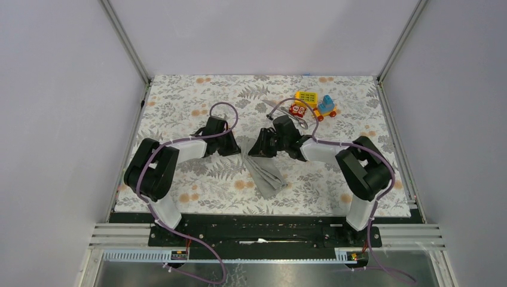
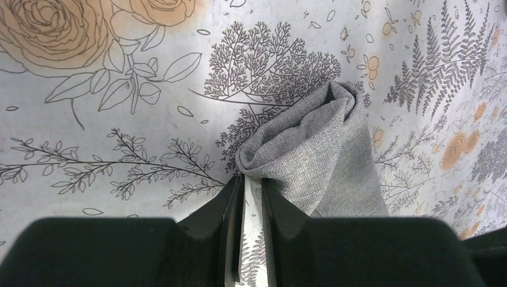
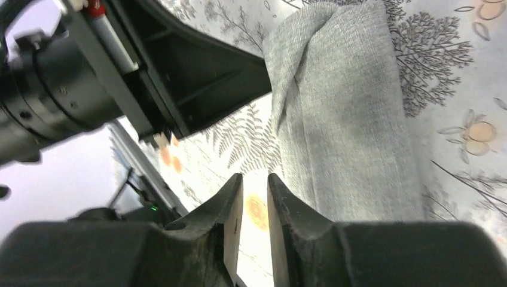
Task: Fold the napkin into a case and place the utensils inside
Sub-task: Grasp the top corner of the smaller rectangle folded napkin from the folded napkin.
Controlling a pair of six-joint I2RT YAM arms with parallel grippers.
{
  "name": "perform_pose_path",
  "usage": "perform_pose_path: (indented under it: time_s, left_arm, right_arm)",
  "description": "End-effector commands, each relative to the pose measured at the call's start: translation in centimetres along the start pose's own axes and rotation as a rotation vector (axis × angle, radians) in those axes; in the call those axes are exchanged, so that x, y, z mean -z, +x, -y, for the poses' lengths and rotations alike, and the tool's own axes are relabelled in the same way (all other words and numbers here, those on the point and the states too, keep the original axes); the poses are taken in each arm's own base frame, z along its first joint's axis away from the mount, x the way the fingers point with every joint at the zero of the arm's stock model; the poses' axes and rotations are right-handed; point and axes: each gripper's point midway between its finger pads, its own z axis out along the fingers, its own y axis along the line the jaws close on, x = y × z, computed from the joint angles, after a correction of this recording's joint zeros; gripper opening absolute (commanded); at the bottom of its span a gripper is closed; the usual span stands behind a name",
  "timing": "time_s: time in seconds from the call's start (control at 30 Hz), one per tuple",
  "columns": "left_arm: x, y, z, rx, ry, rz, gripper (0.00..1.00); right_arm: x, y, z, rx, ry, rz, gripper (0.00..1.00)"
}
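We're looking into a robot lab cell, not a home: plain pale panel walls (image 1: pixel 60 89) in silver aluminium framing (image 1: pixel 125 42), a black-and-white left arm (image 1: pixel 173 152) and right arm (image 1: pixel 341 152) bolted to a black base rail (image 1: pixel 263 230), purple cables (image 1: pixel 203 251) trailing below.

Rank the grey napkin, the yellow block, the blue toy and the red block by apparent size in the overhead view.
1. napkin, clearly largest.
2. yellow block and blue toy: too alike to rank.
3. red block, smallest.
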Motion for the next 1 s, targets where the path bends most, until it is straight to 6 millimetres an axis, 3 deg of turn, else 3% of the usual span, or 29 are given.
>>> perform_pose_path:
  time_s: [0.0, 0.13, 0.3, 0.4, 0.5, 0.63, 0.77, 0.97]
  left_arm:
    - [-0.8, 0.6, -0.1, -0.021, -0.001, -0.039, 0.22]
    - [-1.4, 0.4, 0.8, -0.031, 0.034, -0.061, 0.22]
    - [-2.1, 0.1, 1.8, -0.028, 0.060, -0.074, 0.23]
    - [-2.4, 0.3, 2.6, -0.032, 0.075, -0.085, 0.22]
    - [-2.3, 0.7, 3.0, -0.045, 0.073, -0.099, 0.23]
    - [-0.3, 0.8, 2.2, -0.056, 0.038, -0.075, 0.33]
    - [2.6, 1.2, 2.0, -0.061, 0.031, -0.063, 0.44]
    - [5.1, 5.7, 4.7, 0.032, 0.236, -0.175, 0.54]
  right_arm:
    - [2.7, 0.2, 2.2, 0.176, 0.139, -0.032, 0.30]
    - [3.9, 0.6, 5.5, 0.265, 0.293, -0.068, 0.30]
    - [2.9, 2.0, 7.1, 0.276, 0.335, -0.087, 0.20]
    - [1.4, 3.4, 5.6, 0.260, 0.288, -0.109, 0.18]
    - [0.8, 2.5, 3.7, 0.262, 0.251, -0.058, 0.18]
    - [3.1, 1.2, 3.1, 0.316, 0.306, -0.021, 0.27]
    - [5.6, 1.5, 2.2, 0.399, 0.310, -0.049, 0.41]
    - [7.1, 3.0, 1.2, 0.507, 0.356, -0.089, 0.67]
